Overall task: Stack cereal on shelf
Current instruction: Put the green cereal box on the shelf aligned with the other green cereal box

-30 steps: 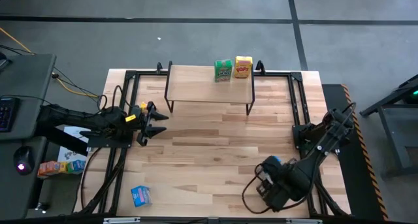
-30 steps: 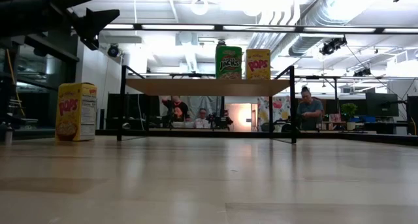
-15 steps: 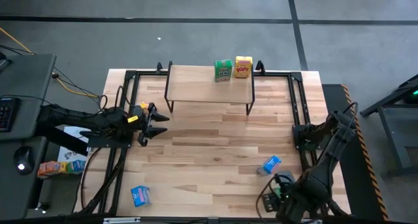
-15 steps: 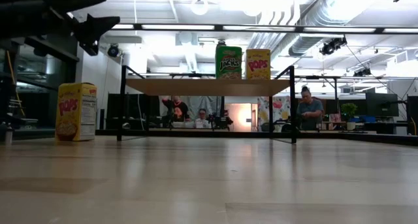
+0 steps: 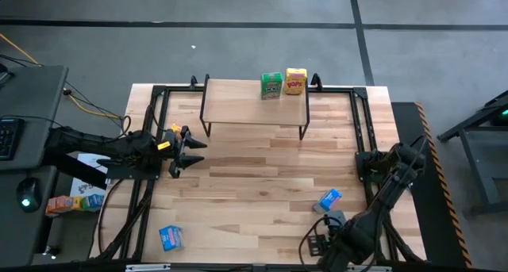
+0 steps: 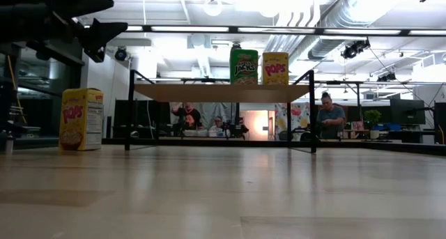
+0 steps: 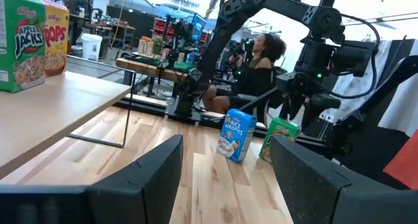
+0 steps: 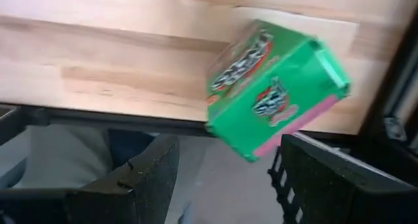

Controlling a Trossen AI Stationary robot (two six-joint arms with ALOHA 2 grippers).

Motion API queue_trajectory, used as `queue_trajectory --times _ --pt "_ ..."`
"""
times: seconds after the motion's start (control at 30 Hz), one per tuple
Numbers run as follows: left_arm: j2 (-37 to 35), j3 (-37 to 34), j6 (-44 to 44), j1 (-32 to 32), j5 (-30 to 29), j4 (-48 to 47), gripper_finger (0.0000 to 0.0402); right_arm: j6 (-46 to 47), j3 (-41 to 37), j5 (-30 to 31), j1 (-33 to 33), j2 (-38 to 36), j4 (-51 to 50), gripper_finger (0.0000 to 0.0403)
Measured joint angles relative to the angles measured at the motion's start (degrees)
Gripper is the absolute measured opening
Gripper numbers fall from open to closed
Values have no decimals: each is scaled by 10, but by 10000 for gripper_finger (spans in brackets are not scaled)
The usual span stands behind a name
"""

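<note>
The shelf [image 5: 254, 102] stands at the table's far edge. A green cereal box [image 5: 272, 86] and a yellow one [image 5: 296, 82] stand upright on its right end. A blue box [image 5: 328, 200] stands upright near the right side, and another blue box [image 5: 170, 237] lies at the near-left. A yellow box [image 6: 81, 119] stands on the table at the left. A second green box [image 8: 274, 87] sits by the table's near edge, just ahead of my open right gripper [image 8: 222, 178], apart from it. My left gripper [image 5: 189, 147] hovers open over the table's left part.
Black frame rails [image 5: 367, 129] run along the table's left and right sides. More small boxes [image 5: 67, 202] lie off the table at the left. People sit in the room beyond the far edge [image 6: 333, 117]. Bare tabletop [image 5: 254, 177] spans the middle.
My right gripper has drawn back from over the blue box toward the table's near edge, and the blue box now shows standing upright on the table. My left gripper has dipped slightly.
</note>
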Motion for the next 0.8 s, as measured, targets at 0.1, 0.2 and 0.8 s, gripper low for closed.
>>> queue_trajectory --times 0.1,0.2,0.8 --pt "0 0 0 0 0 0 222 5 0 -18 1 0 -16 259" --pt "0 0 5 0 0 0 222 10 0 -31 5 0 -29 259" --pt "0 0 14 0 0 0 222 -17 32 64 32 12 -79 259"
